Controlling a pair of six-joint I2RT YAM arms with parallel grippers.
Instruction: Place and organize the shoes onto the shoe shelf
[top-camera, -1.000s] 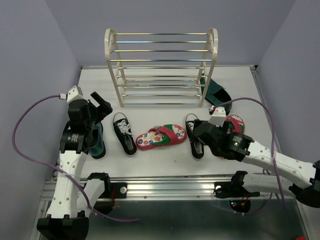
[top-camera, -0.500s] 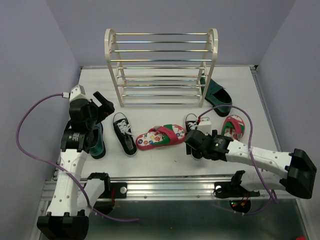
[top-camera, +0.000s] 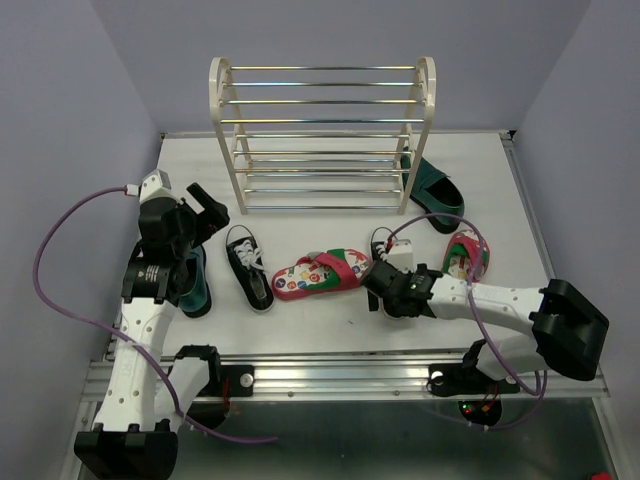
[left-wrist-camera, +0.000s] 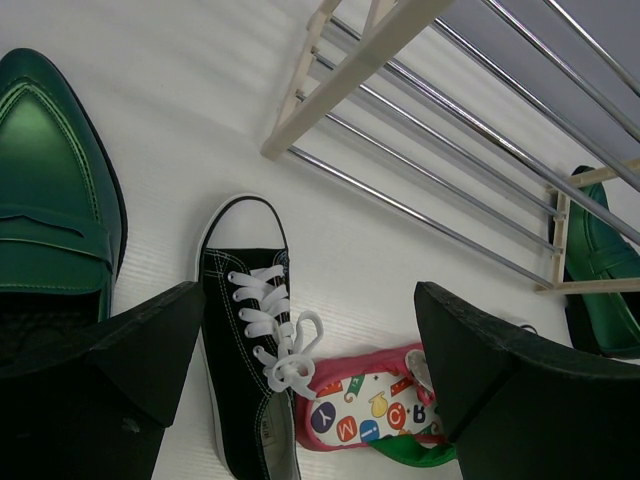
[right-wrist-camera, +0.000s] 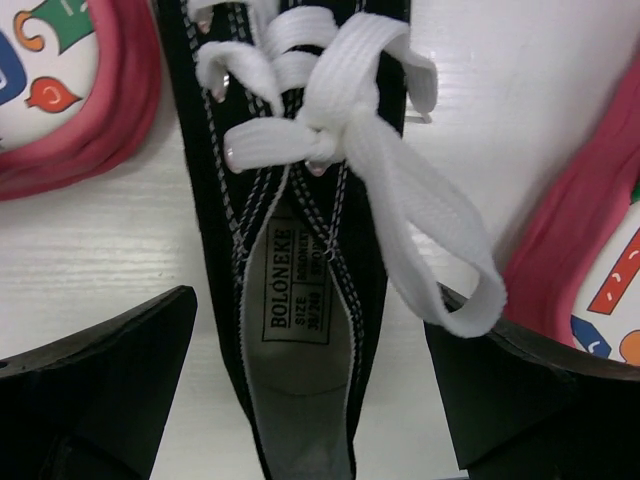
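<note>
Looking down from the top camera, the right tool (top-camera: 388, 292) hangs wide open and empty over the heel end of a black canvas sneaker with white laces (top-camera: 383, 240). This sneaker lies on the white bench (top-camera: 300, 225) between a red-strapped flip-flop with a dotted white footbed (top-camera: 322, 273) and the matching flip-flop (top-camera: 467, 252). No shoe is on the cream-white shoe shelf with metal rods (top-camera: 322, 130) yet. The left tool (top-camera: 203, 208), also spread open and empty, hovers above a glossy teal-green pointed dress shoe (top-camera: 195, 285), beside the second black sneaker (top-camera: 248, 265). Compared with a second ago, the right arm has swung left and lower onto its sneaker, uncovering the matching flip-flop. The left arm has hardly moved, and no shoe has shifted.

From the left wrist, the open fingers frame the second black sneaker, with the dress shoe crowding one side. Dropping straight down from here could land a finger on that glossy upper.

From the right wrist, the fingers straddle the sneaker's collar, but pink flip-flop edges sit just beside both of them. One finger may catch a flip-flop rim and drag it along. The loose lace loop (right-wrist-camera: 450, 270) could also snag, and a shallow pinch might let the sneaker slip.
</note>
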